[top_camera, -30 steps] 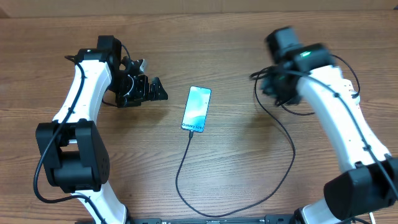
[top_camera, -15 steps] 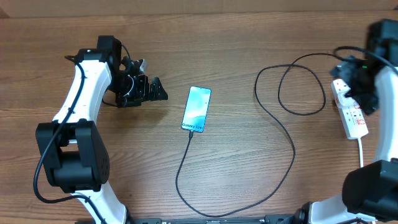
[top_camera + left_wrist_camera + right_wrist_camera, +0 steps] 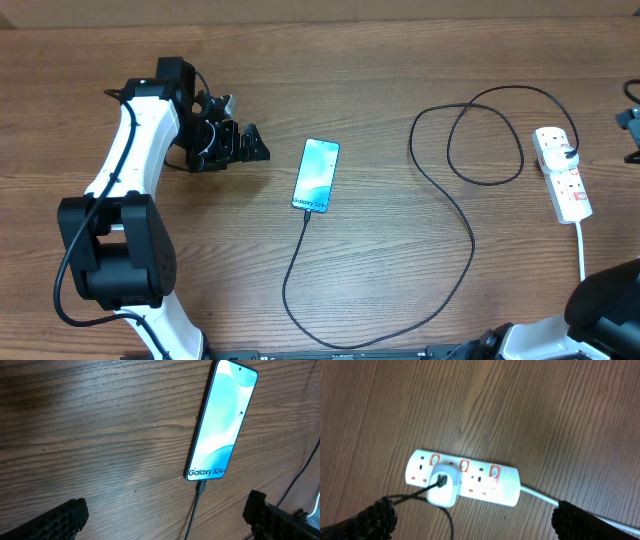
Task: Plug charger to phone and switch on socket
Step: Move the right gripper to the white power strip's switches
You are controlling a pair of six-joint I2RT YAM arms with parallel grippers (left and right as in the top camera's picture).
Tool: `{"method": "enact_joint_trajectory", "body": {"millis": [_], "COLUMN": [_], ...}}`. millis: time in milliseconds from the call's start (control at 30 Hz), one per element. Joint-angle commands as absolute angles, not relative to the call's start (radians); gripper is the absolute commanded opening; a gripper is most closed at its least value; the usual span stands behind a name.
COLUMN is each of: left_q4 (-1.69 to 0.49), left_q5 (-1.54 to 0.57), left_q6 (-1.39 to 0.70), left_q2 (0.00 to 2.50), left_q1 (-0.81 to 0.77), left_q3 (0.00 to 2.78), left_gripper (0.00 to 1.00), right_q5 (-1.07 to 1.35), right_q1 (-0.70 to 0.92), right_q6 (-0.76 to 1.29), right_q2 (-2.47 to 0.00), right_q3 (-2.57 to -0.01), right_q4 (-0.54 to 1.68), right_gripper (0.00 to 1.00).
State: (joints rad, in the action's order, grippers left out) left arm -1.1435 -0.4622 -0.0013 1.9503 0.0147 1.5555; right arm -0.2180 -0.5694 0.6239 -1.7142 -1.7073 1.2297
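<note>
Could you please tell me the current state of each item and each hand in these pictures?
phone: lying flat, screen up and lit, charger plugged into its end.
charger cable: connected at both ends, looping loosely between them.
power strip: charger plug seated in one outlet; on or off cannot be told.
left hand: open, empty, off to the side of the phone.
right hand: open, empty, above the power strip.

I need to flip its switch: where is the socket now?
Overhead, the socket lies near the right edge of the table, just right of the loop of the charger, its white cord trailing toward the robot.
</note>
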Motion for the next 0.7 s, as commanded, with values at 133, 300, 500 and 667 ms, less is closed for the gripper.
{"method": "enact_joint_trajectory", "body": {"millis": [133, 300, 500, 667], "left_q4": [-1.143, -1.143, -1.143, -1.143], "left_q5": [-0.460, -0.460, -0.460, -0.460], "left_q6": [-0.004, -0.004, -0.004, -0.004], "left_q2": [1.928, 1.928, 1.928, 1.928], "left_q1": [0.012, 0.012, 0.012, 0.012], "left_q3": [1.557, 1.557, 1.557, 1.557], "left_gripper": [0.99, 0.99, 1.00, 1.00], "right_q5": [-0.297, -0.296, -0.291, -0.271], "right_q1": [-0.617, -0.619, -0.619, -0.619], "right_q6": [0.593, 0.537, 0.480, 0.440], "right_q2": [-1.786, -1.855, -1.912, -1.971], "right_q3": [-1.721, -1.721, -1.721, -1.721], "right_q4": [1.222, 1.227, 1.227, 1.228], "right_gripper": [1.00, 1.00, 1.00, 1.00]}}
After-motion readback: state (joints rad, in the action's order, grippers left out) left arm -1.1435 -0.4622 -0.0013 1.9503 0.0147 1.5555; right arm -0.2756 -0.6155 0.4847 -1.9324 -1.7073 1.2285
